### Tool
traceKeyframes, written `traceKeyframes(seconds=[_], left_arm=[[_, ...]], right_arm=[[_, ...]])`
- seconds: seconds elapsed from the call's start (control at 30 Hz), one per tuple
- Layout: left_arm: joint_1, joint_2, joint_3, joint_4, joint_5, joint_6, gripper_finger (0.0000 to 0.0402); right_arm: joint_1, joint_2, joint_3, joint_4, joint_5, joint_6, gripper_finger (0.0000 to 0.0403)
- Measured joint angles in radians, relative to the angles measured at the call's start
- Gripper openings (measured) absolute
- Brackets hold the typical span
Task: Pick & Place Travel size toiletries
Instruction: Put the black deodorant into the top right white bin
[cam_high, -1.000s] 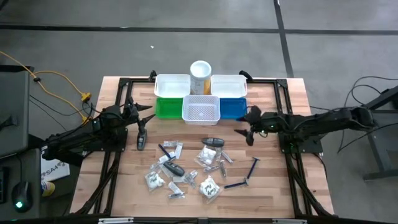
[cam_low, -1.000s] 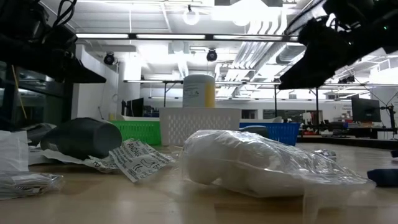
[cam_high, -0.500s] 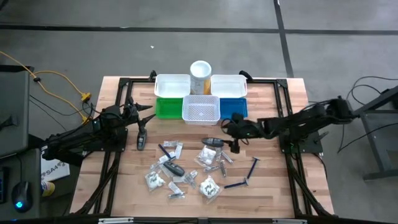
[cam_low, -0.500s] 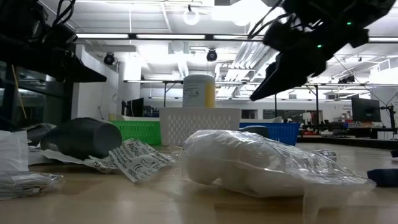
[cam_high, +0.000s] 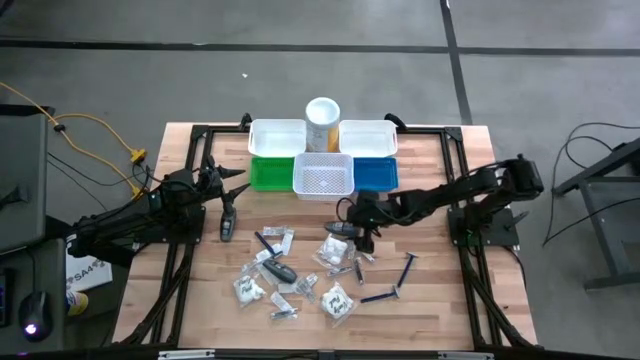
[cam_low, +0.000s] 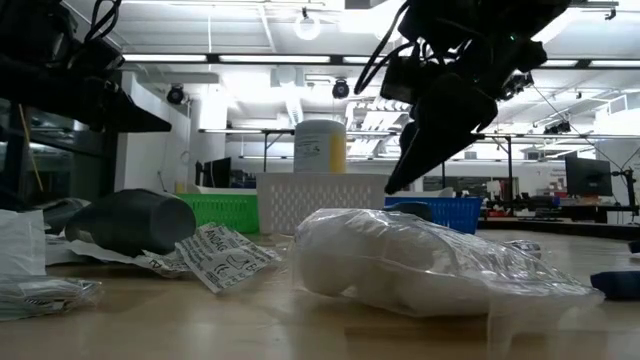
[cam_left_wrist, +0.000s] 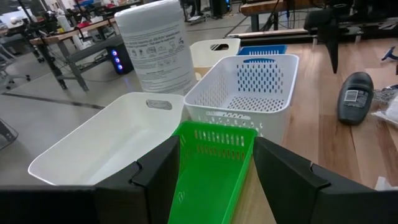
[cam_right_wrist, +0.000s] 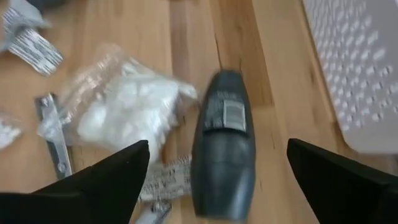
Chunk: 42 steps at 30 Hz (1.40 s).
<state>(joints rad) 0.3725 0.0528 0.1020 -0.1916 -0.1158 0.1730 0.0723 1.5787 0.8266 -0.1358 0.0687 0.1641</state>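
Note:
The travel size toiletries lie scattered on the wooden table: clear packets (cam_high: 335, 250), dark grey oval pieces (cam_high: 280, 272) and thin razors (cam_high: 407, 265). One dark grey oval piece (cam_right_wrist: 224, 146) lies flat beside a clear packet with white contents (cam_right_wrist: 124, 109). My right gripper (cam_right_wrist: 217, 186) hovers open just above this oval piece (cam_high: 342, 228), slanting down, one finger on either side of it, touching nothing. My left gripper (cam_high: 228, 215) stands open at the table's left, held nearly level and pointing at the green bin (cam_left_wrist: 211, 155).
Along the far edge stand two white bins (cam_high: 277, 137), a green bin (cam_high: 268, 173), a white mesh basket (cam_high: 323, 175), a blue bin (cam_high: 376, 173) and a tall white-and-yellow cylinder (cam_high: 322, 118). Bare wood lies at the table's right, past the razors.
My right gripper has swung from beside the blue bin toward the table's middle, tipping downward and sinking a little, and now hangs over the dark oval piece. The toiletries have stayed where they were.

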Motion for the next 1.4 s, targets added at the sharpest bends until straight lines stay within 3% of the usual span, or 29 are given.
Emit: traceKeyframes(seconds=[0.23, 0.6, 0.93, 1.23, 1.4], left_arm=[[0.0, 0.0, 0.0, 0.001, 0.0, 0.001, 0.0203], [0.0, 0.0, 0.003, -0.012, 0.0, 0.003, 0.0203], [0.0, 0.0, 0.003, -0.017, 0.0, 0.005, 0.0203], [0.0, 0.0, 0.003, -0.018, 0.0, 0.005, 0.0203], [0.0, 0.0, 0.003, -0.019, 0.0, 0.005, 0.0203]], right_arm=[[0.0, 0.004, 0.003, -0.02, 0.009, -0.002, 0.0335], [-0.009, 0.15, 0.011, 0.071, 0.006, -0.005, 0.0306], [-0.04, 0.173, 0.025, 0.06, 0.003, 0.018, 0.0274], [-0.042, 0.197, 0.024, 0.077, 0.007, 0.024, 0.0204], [-0.042, 0.163, 0.023, 0.073, -0.017, 0.028, 0.0204]])
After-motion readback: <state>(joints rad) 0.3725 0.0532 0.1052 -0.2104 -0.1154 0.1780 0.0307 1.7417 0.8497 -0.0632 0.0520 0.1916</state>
